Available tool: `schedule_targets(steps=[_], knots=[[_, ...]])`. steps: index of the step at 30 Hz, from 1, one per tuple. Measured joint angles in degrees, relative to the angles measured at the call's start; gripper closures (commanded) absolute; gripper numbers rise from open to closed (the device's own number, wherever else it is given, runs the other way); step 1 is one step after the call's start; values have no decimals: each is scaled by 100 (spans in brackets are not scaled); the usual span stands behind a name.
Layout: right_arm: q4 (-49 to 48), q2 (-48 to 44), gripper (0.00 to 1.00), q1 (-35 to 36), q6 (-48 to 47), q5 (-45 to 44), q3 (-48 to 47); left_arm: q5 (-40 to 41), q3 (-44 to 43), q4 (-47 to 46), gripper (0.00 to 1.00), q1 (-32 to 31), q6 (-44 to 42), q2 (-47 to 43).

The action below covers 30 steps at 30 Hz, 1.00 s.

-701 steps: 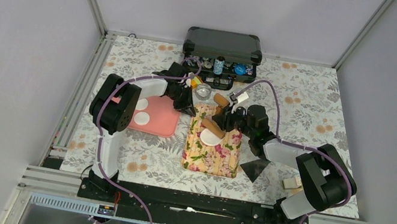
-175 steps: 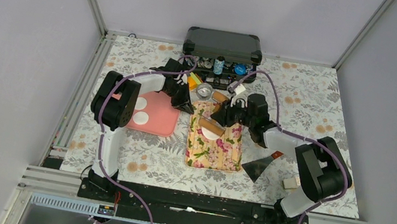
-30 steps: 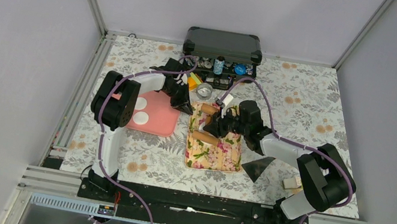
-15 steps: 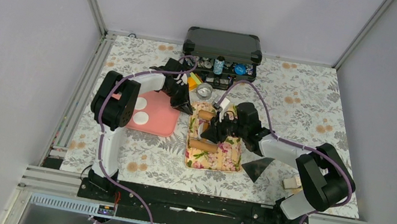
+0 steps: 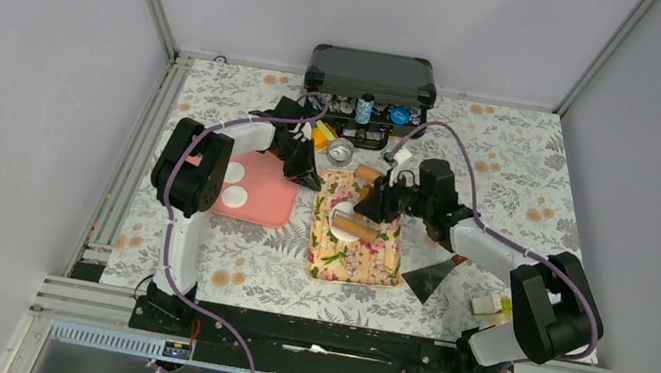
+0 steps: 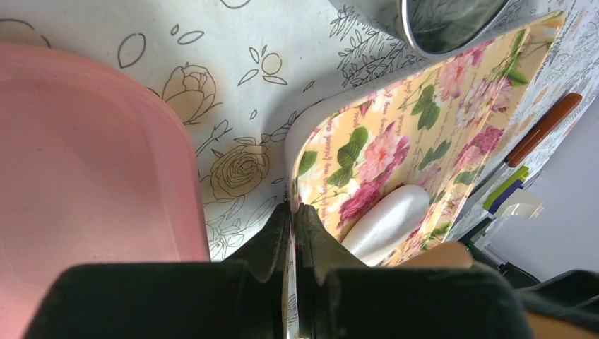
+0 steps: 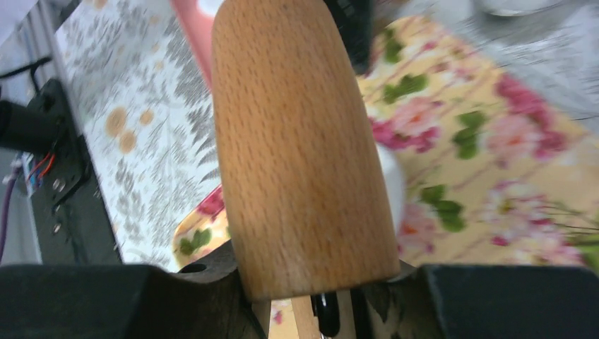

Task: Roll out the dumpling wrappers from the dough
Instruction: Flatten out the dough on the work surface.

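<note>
Top external view: I am working the right arm's fingers (image 5: 383, 201) over the floral board (image 5: 364, 263) at the middle of the table (image 5: 511, 176), and they are clamping the wooden roller (image 5: 351, 222). The roller's barrel is lying with its long axis running roughly from 9 to 3 o'clock, reaching out toward 8 o'clock from those fingers. The dough (image 5: 342, 232), a white flattish piece, is sitting under the barrel and showing just past it on the 6 o'clock side. Through the right wrist camera the barrel is filling the frame, with only a sliver of white peeking out at its 3 o'clock side.

The left arm's fingers (image 6: 274, 236) are pressing together at the board's 9 o'clock edge, and I am judging that they are pinching its rim to steady it. From that wrist the dough is lying off toward 3 o'clock, apart from them. Two finished wrappers (image 5: 234, 174) are resting on the pink tray (image 5: 269, 199), at 9 o'clock from the board.

I am reading the right arm as the nearer one. The coming stroke is going to have to run across the roller's axis, along the 12-to-6 line, so the barrel passes over the dough.
</note>
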State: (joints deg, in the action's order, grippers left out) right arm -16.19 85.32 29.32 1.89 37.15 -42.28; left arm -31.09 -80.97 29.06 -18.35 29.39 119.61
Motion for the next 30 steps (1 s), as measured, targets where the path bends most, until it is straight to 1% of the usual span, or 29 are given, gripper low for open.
schedule_targets(steps=[4, 9, 10, 14, 23, 30], knots=[[-605, 66, 100, -289, 168, -186, -2, 0, 0, 0, 100, 0, 2, 0], [-1471, 726, 100, -284, 291, -372, 42, -4, 0, -2, 100, -2, 2, 0], [-1668, 848, 100, -293, 413, -293, 72, -4, 0, -2, 100, -2, 2, 0], [-2017, 868, 100, -291, 538, -256, 249, -13, 0, -7, 100, -2, 4, 0], [-2260, 706, 100, -291, 811, -166, 649, -20, 0, -7, 100, -2, 4, 0], [-2214, 688, 100, -286, 960, -98, 702, -17, 0, -7, 100, -2, 4, 0]])
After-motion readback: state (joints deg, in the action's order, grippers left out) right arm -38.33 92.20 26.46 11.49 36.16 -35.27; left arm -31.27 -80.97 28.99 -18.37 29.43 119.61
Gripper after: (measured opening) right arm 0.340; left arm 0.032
